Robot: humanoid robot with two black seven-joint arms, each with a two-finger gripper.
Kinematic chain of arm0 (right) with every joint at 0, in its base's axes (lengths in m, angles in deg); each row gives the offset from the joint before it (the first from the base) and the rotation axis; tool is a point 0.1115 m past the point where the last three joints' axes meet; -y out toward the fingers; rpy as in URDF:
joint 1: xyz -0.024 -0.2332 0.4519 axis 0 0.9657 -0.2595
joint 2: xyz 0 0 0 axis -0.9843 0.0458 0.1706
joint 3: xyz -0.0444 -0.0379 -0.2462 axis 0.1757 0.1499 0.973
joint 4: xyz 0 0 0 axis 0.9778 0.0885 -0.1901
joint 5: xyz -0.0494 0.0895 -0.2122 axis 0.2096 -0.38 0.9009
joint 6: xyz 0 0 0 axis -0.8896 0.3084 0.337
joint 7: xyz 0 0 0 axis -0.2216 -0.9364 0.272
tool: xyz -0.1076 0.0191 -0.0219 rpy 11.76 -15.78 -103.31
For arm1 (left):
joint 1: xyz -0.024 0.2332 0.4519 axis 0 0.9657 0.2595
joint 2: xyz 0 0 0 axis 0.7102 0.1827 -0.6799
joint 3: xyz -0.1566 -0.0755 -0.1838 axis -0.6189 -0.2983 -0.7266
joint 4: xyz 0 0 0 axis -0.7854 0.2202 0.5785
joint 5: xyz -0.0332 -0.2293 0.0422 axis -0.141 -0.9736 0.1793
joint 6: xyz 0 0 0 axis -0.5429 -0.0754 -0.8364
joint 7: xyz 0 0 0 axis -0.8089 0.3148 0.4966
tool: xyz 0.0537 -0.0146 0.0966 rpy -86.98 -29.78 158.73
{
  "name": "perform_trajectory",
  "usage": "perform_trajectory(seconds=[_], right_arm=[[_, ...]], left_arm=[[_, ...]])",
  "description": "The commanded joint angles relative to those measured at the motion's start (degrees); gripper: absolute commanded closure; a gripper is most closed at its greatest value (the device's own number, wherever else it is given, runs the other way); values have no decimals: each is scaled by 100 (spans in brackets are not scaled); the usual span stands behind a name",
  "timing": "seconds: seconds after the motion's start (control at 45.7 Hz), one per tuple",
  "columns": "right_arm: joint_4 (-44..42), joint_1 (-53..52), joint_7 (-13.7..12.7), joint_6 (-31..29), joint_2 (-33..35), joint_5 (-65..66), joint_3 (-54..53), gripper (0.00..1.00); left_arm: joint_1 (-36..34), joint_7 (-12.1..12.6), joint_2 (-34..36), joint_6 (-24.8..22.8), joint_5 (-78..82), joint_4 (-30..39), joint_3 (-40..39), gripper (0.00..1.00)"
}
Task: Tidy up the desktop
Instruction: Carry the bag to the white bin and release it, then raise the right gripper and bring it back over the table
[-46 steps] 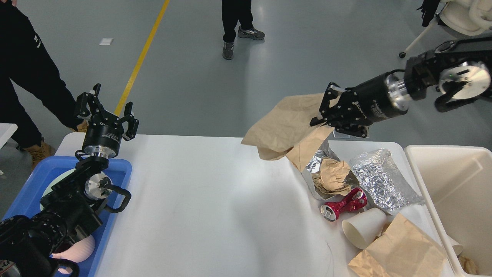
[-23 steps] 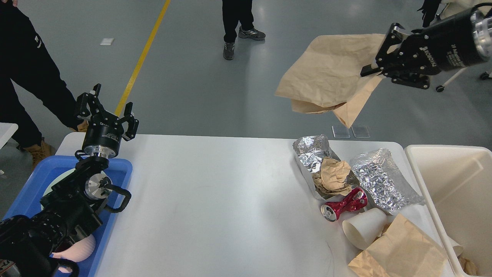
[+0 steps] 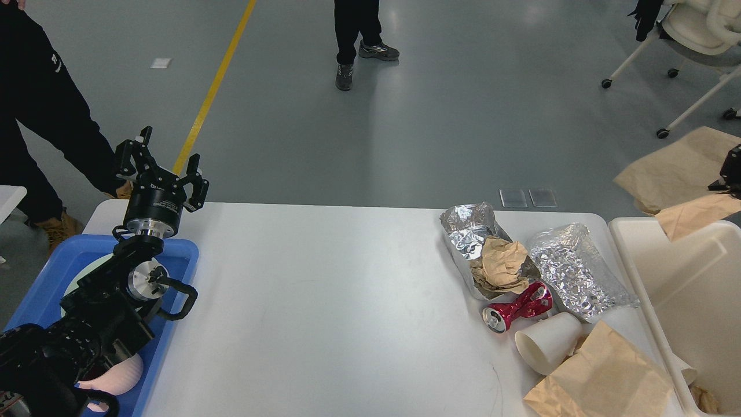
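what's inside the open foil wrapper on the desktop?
The foil wrapper holds a crumpled brown paper wad. Anything beneath the wad is hidden. It rests on the desktop.

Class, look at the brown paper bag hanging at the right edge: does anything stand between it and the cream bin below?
Nothing visible does. The brown paper bag hangs above the far rim of the open cream bin, with only air between.

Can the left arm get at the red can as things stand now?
Probably not easily. The left gripper is open over the blue tray, and the crushed red can lies across the desktop. Nothing blocks the way, only the long reach.
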Motion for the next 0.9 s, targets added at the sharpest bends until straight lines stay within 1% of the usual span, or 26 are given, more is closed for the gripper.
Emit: perform_trajectory(seconds=[0.0, 0.066, 0.109, 0.241, 0.372, 0.394, 0.416, 0.437, 0.503, 0.525, 0.634, 0.744, 0.875], right_arm=[[-29, 875, 10, 1349, 38, -14, -30, 100], [-64, 1270, 18, 1746, 38, -14, -47, 100], [-125, 1482, 18, 1878, 20, -14, -56, 100], [-459, 2211, 18, 1914, -33, -14, -65, 100], [-565, 2712, 18, 1914, -279, -14, -83, 100], [-574, 2791, 18, 1914, -305, -14, -83, 96], [-583, 2870, 18, 1923, -340, -14, -74, 85], [-600, 2950, 18, 1949, -384, -5, -74, 69], [-801, 3099, 18, 1993, -533, 4, -74, 12], [-907, 3126, 18, 1984, -586, -5, -74, 0], [-1022, 3214, 18, 1940, -727, -23, -74, 0], [-1022, 3083, 18, 1923, -911, -23, -65, 0], [-987, 2538, 18, 1896, -1087, 12, 93, 0]], left_arm=[[0, 0, 0, 0, 3, 0, 0, 4], [0, 0, 0, 0, -5, 0, 0, 4], [0, 0, 0, 0, -5, 0, 0, 4], [0, 0, 0, 0, 3, 0, 0, 4], [0, 0, 0, 0, -5, 0, 0, 4], [0, 0, 0, 0, -5, 0, 0, 4], [0, 0, 0, 0, -5, 0, 0, 4], [0, 0, 0, 0, -5, 0, 0, 4], [0, 0, 0, 0, 3, 0, 0, 4], [0, 0, 0, 0, 3, 0, 0, 4], [0, 0, 0, 0, -5, 0, 0, 4], [0, 0, 0, 0, 3, 0, 0, 4], [0, 0, 0, 0, -5, 0, 0, 4]])
